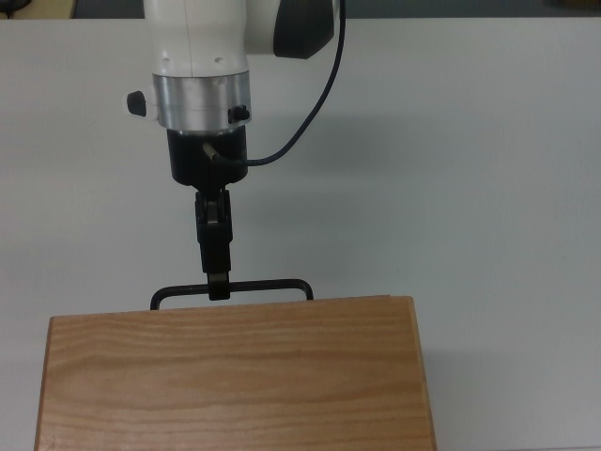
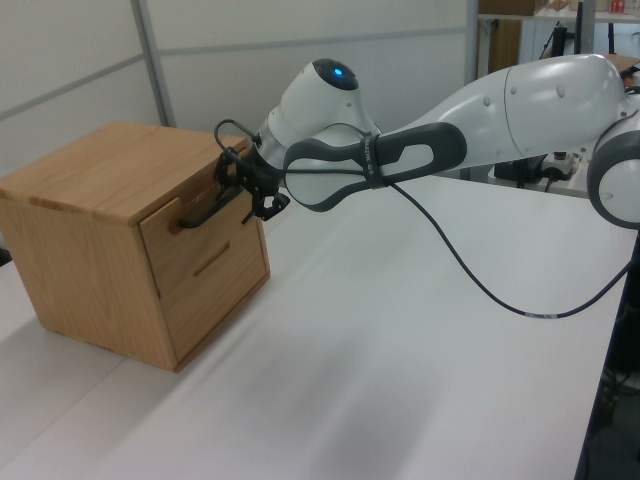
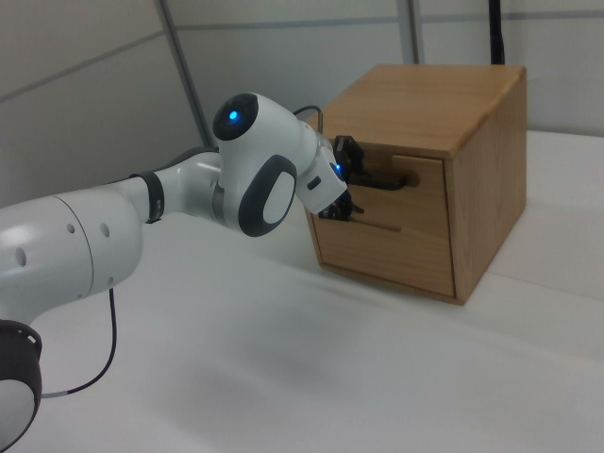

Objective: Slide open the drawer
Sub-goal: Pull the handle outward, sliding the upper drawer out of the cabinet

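Although your arm (image 2: 480,120) has its hand (image 1: 218,287) at the handle (image 1: 272,284), you have the whole pull left to do: the drawer (image 2: 200,225) sits flush in the cabinet (image 2: 90,250), no gap showing around its front. Start from the desk (image 2: 400,330), a broad, smooth, matte white surface. On it, at the left view's left, stands the cabinet, a squared box of pale wood with straight grain across its flat top. Your drawer is the upper panel of its front. Its handle is a thin black metal bar, bent at both ends. The slim black fingers reach the bar left of its middle in the top view; I cannot tell whether they are clenched on it.
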Controlling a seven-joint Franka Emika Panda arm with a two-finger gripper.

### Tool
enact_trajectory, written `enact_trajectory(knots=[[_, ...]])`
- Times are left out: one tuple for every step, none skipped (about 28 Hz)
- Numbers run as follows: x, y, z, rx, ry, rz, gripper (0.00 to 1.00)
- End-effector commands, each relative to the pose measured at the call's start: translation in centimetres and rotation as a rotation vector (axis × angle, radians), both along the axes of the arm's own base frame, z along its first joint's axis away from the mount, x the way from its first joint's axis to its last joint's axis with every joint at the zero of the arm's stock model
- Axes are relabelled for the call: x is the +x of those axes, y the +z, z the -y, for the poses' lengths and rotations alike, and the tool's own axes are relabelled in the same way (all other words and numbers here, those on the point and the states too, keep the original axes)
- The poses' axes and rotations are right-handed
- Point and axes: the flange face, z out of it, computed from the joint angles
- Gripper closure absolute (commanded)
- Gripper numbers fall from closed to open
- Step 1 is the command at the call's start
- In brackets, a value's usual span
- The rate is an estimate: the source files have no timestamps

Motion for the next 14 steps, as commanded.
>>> enact_trajectory(knots=[[0.4, 0.3, -0.5, -0.054, 0.03, 0.022, 0.87], [0.4, 0.3, -1.3, -0.062, 0.043, 0.023, 0.93], [0.4, 0.3, -1.5, -0.064, 0.047, 0.023, 0.95], [0.4, 0.3, -1.6, -0.064, 0.049, 0.023, 0.98], [0.4, 0.3, -1.6, -0.064, 0.049, 0.023, 1.0], [0.4, 0.3, -1.6, -0.067, 0.051, 0.023, 1.0], [0.4, 0.2, -1.4, -0.068, 0.048, 0.021, 1.0], [0.3, 0.5, -1.4, -0.069, 0.048, 0.025, 1.0], [0.3, 0.5, -1.4, -0.071, 0.049, 0.025, 1.0], [0.3, 0.6, -1.4, -0.074, 0.05, 0.025, 1.0], [0.3, 0.7, -1.4, -0.077, 0.051, 0.027, 1.0], [0.2, 0.9, -1.5, -0.081, 0.052, 0.03, 1.0], [0.1, 1.2, -1.5, -0.087, 0.054, 0.033, 1.0], [0.1, 1.3, -1.5, -0.087, 0.054, 0.033, 1.0]])
